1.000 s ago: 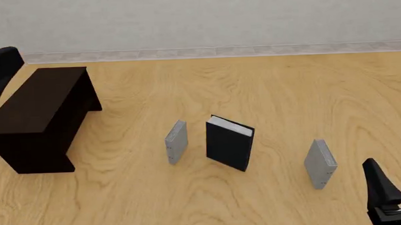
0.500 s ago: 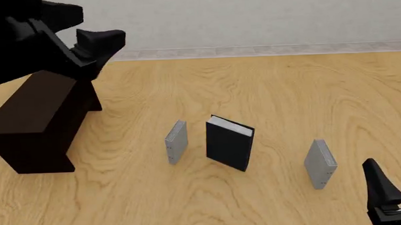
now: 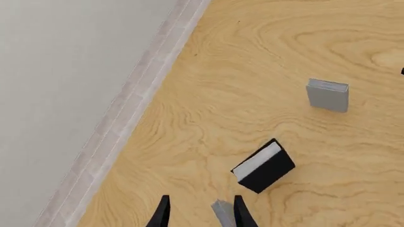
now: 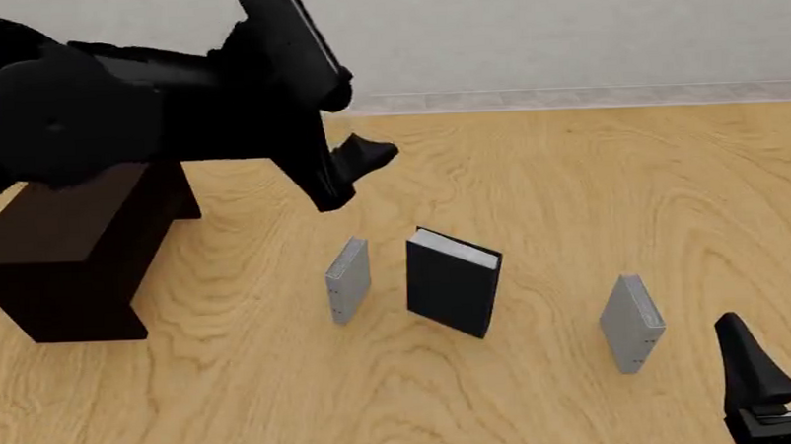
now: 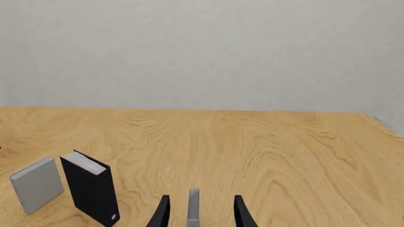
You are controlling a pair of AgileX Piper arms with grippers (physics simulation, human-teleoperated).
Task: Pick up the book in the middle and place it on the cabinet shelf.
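Left hand above and to the far left of the book; approach not yet closed.

We observed the book point(image 4: 455, 281) standing upright on the table point(image 4: 606, 195) between two thinner grey books, the left grey book point(image 4: 349, 280) just beside it and the right grey book point(image 4: 632, 323) farther off. Its spine edge ran from far-left to near-right, white page edges upward. The left hand point(image 4: 347, 169) hung above the table, far and left of the book, with its fingers spread and nothing between them; in the left wrist view point(image 3: 199, 215) the left grey book sat between the fingertips, the book point(image 3: 263, 165) lying off to one side. The right hand point(image 4: 770, 367) stood released at the near right edge. We judged the left arm nearer. The cabinet shelf point(image 4: 73, 218) stood at far left, well apart.
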